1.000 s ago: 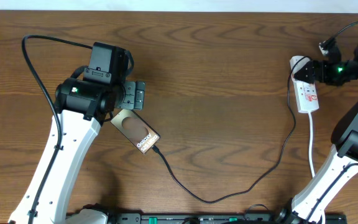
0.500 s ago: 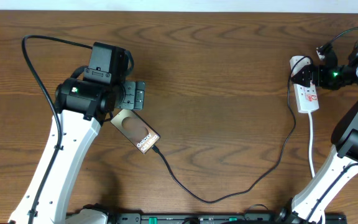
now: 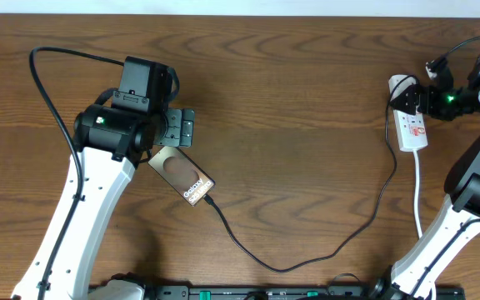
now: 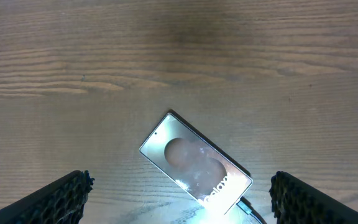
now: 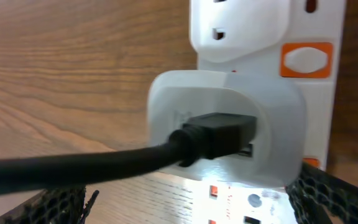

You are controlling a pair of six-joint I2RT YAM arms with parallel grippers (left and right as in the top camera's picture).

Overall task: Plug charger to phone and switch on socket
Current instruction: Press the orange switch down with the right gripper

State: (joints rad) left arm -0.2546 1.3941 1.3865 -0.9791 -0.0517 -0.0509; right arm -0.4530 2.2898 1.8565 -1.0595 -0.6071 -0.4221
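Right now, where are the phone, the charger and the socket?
phone (image 3: 182, 177): overhead view, middle of its brown face.
charger (image 3: 283, 268): overhead view, lowest bend of its thin black cable.
socket (image 3: 415, 133): overhead view, lower half of its white body.

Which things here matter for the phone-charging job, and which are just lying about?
Job: phone, charger cable, power strip.
Lying about: left arm's thick black cable, strip's white cord.
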